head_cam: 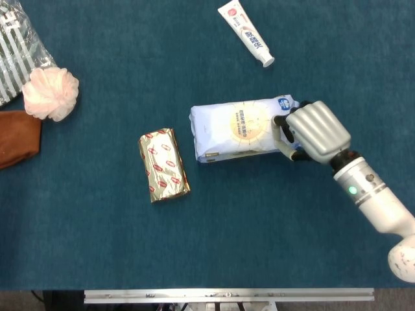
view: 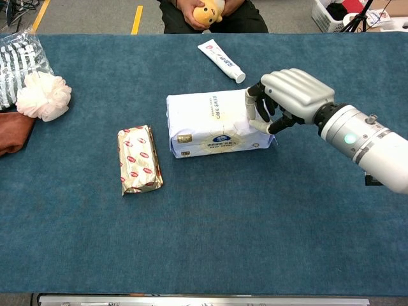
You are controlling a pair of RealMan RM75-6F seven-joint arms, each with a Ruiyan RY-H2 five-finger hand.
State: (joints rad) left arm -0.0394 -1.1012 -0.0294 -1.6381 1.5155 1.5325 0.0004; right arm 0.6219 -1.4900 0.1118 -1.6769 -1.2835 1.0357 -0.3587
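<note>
— Are you making out any wording on the tissue pack (view: 217, 123)?

— You're seeing printed lines and a round blue logo on it, but nothing is reading clearly.

— And the toothpaste tube (head_cam: 245, 33) at twelve o'clock, or the gold packet (head_cam: 164, 164) at nine?

— Both are showing red marks, too small for you to read.

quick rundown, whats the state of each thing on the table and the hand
right hand: fingers curled against the right end of the tissue pack, touching it
tissue pack: lying flat, sealed
gold foil packet: lying flat, apart from the pack
toothpaste tube: lying flat, cap on
pink bath puff: resting beside a brown cloth
striped plastic bag: crumpled at the table edge
</note>
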